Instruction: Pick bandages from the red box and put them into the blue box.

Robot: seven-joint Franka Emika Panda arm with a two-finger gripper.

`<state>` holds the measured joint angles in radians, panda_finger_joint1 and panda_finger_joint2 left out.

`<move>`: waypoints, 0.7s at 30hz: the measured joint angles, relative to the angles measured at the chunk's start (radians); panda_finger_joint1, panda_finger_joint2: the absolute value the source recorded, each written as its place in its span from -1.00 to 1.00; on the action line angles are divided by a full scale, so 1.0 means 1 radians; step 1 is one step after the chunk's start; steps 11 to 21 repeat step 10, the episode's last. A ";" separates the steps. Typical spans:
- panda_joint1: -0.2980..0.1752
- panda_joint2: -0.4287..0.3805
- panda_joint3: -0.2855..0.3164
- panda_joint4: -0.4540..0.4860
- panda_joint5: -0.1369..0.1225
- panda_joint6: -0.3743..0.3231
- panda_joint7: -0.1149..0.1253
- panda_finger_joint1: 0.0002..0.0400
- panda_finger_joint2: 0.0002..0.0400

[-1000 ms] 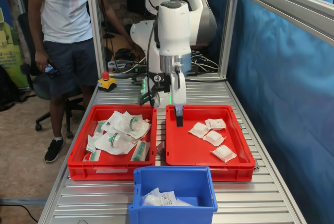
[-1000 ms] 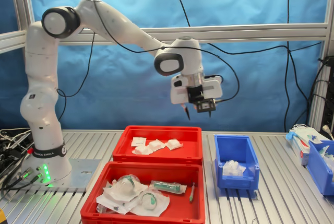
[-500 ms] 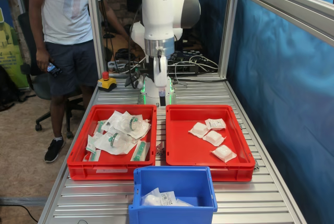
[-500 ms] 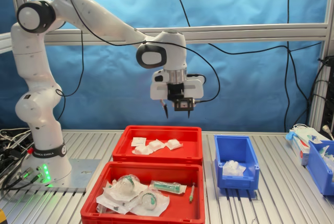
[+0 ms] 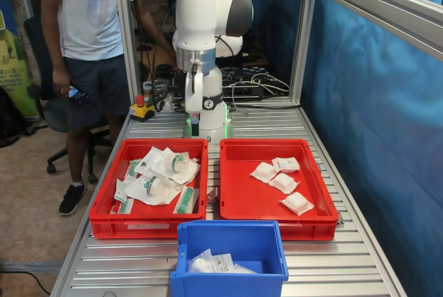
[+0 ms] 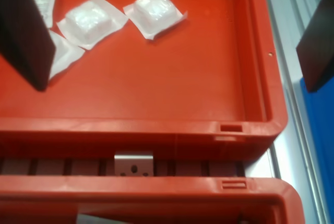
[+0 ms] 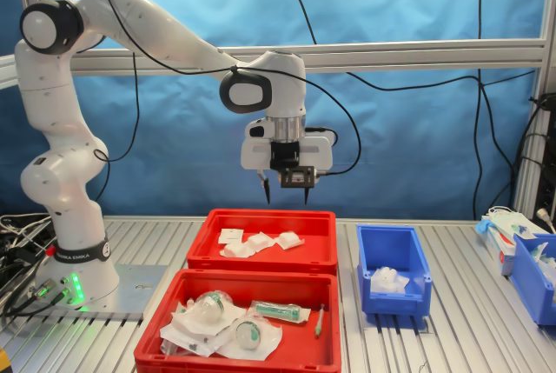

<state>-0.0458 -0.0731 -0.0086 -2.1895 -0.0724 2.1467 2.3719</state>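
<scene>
Handling: we judge the bandages (image 5: 283, 183) light, soft and puffy, with slick sealed wrappers; we would pinch across a packet's padded middle.
Location: four packets lie in the red box (image 5: 239, 196).
Gripper (image 7: 284, 196): fingers spread wide, empty, high above the box; packets sit below, well apart.
Destination: blue box (image 7: 393, 249).

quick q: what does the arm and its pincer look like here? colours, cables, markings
The arm is glossy white with rounded links and dark grey joint caps. Its base carries small dark lettering and sits by green indicator lights. A black cable loops to the wrist. The pincer has a white body and slim black fingers, flat and matte in the wrist view.
</scene>
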 joint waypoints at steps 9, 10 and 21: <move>-0.023 0.000 0.008 -0.001 -0.010 0.019 0.000 1.00 1.00; -0.024 0.000 0.009 -0.001 -0.011 0.020 0.000 1.00 1.00; -0.024 0.000 0.009 -0.001 -0.011 0.020 0.000 1.00 1.00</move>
